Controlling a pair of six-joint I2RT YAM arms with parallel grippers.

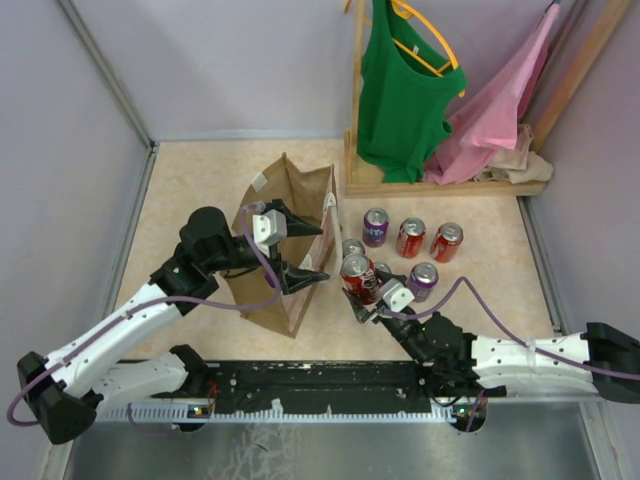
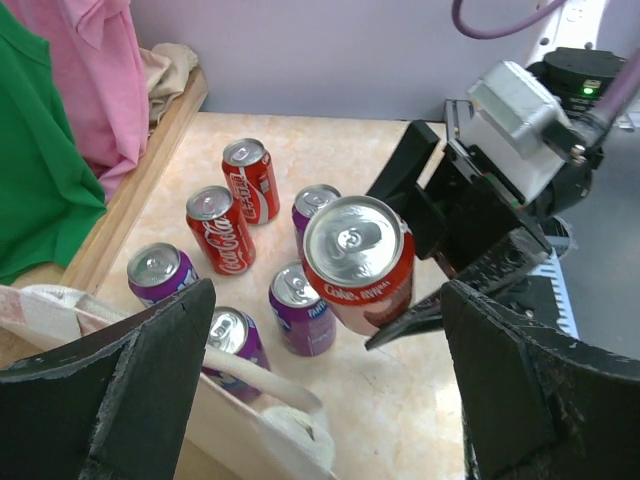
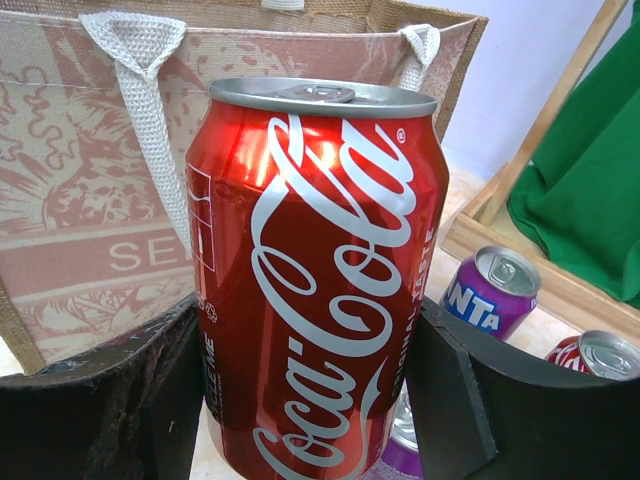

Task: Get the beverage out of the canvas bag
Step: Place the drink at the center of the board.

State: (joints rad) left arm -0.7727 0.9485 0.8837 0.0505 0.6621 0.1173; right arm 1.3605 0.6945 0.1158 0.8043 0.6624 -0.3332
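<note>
Fingers (image 3: 110,400) of the right gripper (image 1: 362,292) were seen pressed against the two sides of the beverage (image 3: 320,280), a red Coca-Cola can, so that it was pinched between them. The can was held about upright with its unopened top up. It was outside the canvas bag (image 1: 262,308), just beside the bag's right wall, and it seemed to be lifted a little above the table (image 1: 190,180). In the right wrist view the printed side of the bag and its two pale strap handles (image 3: 140,120) were seen directly behind the can.

The left gripper (image 1: 320,254) was found with its jaws spread wide and nothing between them. It was placed over the right rim of the bag, and its fingertips were pointed toward the held can without touching it.

To the right of the bag, six other cans (image 1: 410,237) were standing on the table, two red and four purple. One purple can was partly hidden behind the held one. Further back, a wooden rack (image 1: 357,110) was seen, on which a green shirt (image 1: 400,90) and a pink garment (image 1: 500,100) were hung.
</note>
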